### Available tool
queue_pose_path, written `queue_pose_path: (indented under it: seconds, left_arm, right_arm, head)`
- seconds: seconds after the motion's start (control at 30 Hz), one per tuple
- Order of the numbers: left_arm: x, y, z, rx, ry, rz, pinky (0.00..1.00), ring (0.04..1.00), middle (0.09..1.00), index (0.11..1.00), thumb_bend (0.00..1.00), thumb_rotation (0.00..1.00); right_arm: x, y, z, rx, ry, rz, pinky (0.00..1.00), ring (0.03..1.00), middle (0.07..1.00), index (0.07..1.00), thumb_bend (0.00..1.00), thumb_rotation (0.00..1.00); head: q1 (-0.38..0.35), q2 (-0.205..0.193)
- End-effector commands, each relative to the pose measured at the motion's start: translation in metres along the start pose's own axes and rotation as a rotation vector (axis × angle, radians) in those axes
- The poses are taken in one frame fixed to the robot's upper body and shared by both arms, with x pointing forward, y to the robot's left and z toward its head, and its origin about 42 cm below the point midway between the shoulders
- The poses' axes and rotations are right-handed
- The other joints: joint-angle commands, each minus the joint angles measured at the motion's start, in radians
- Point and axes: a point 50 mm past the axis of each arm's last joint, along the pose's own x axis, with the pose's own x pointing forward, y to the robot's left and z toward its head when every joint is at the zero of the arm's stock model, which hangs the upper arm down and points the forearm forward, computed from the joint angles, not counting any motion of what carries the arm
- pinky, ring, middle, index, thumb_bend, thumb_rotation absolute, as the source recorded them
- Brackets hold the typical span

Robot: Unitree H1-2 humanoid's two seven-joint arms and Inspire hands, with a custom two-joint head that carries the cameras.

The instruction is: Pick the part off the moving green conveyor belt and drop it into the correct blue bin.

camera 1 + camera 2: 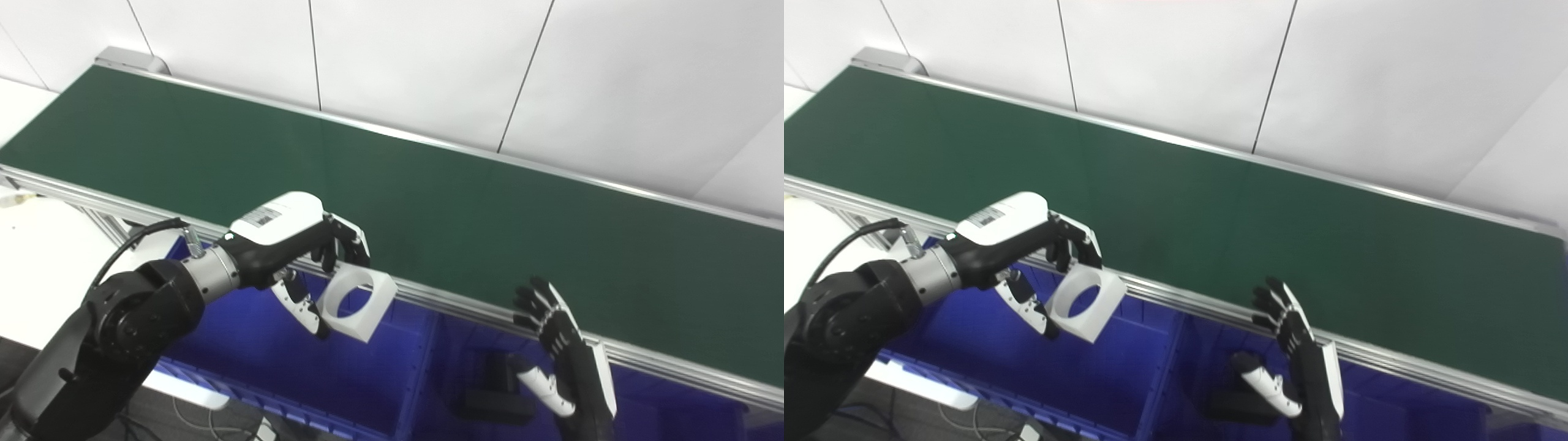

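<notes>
The left hand (pixel 294 251) grasps the part (pixel 356 302), a white block with a round hole through it, its fingers (pixel 343 242) curled over the top edge and its thumb (pixel 304 306) pressed against the lower left side. The part is off the belt (pixel 429 202): it hangs just in front of the belt's near metal rail (pixel 465 306), tilted, above the left blue bin (pixel 275 361). The belt itself runs as a bare dark green strip from upper left to lower right, with a white panelled wall behind it. The right hand (pixel 560 343) stands upright farther right along the same rail, fingers spread and released, holding nothing, its fingertips reaching past the rail over the belt. Below that hand, in the next bin (pixel 649 410) to the right of a blue divider, lies a dark object (pixel 496 392) too dim to identify.
</notes>
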Motion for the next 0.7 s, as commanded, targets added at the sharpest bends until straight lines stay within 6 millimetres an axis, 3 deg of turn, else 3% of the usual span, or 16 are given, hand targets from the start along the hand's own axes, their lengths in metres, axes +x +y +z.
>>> queue_pose_path:
  seconds: [0.0,0.37,0.67]
  left_arm:
    - [-0.006,0.003,0.000,0.008,0.002,0.050,0.40,0.414,0.463,0.514,0.50,0.00]
    - [-0.006,-0.046,-0.035,0.014,0.176,0.004,0.49,0.438,0.463,0.513,0.50,0.00]
    - [0.008,-0.078,-0.068,-0.024,0.265,-0.024,0.45,0.414,0.468,0.518,0.50,0.00]
  right_arm:
    - [0.005,-0.003,0.012,-0.001,-0.043,-0.003,0.74,0.819,0.843,0.905,0.79,0.65]
    - [0.002,-0.009,0.015,0.002,-0.039,-0.004,0.73,0.817,0.841,0.907,0.79,0.66]
    - [0.001,-0.011,0.016,-0.001,-0.040,-0.002,0.73,0.817,0.842,0.909,0.78,0.66]
  head:
    - [0.000,0.005]
    - [-0.001,0.018]
    - [0.005,0.018]
